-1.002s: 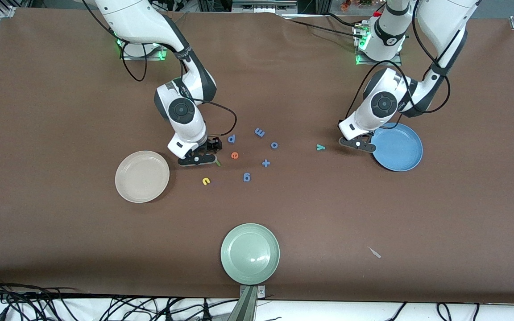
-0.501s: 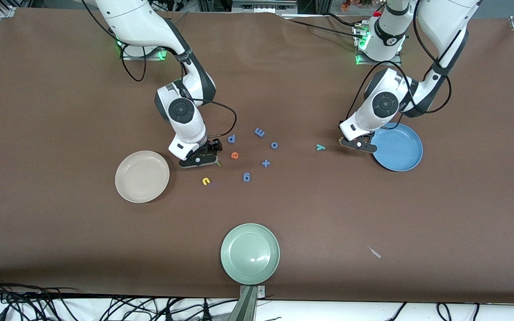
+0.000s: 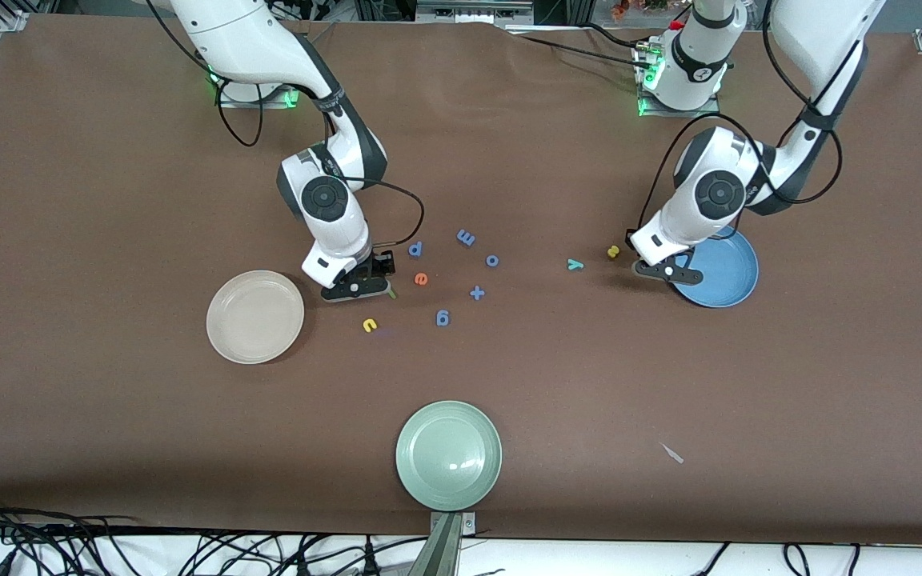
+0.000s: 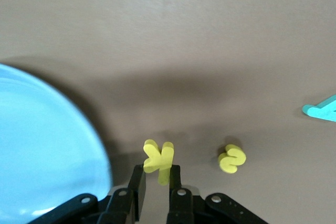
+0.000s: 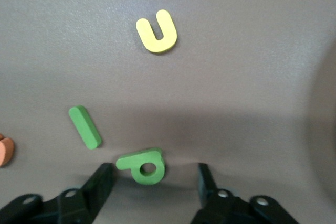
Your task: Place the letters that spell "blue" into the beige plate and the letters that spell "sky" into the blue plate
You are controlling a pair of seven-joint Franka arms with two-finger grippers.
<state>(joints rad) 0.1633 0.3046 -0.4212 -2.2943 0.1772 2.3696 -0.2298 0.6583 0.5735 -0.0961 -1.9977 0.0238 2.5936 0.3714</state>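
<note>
A brown table fills your front view. At its right middle, your left gripper (image 3: 667,272) pinches the yellow k (image 4: 158,157) in nearly closed fingers, raised over the table just beside the blue plate (image 3: 725,276). The yellow s (image 3: 613,252) and teal y (image 3: 575,264) lie on the table toward the centre. Left of centre, your right gripper (image 3: 355,288) sits low with fingers spread wide, touching nothing, the dark green b (image 5: 143,165) between them. The green l (image 5: 85,126), yellow u (image 3: 370,324) and orange e (image 3: 421,278) lie close by, beside the beige plate (image 3: 255,317).

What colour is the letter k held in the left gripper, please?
Yellow; the letter k shows best in the left wrist view.
</note>
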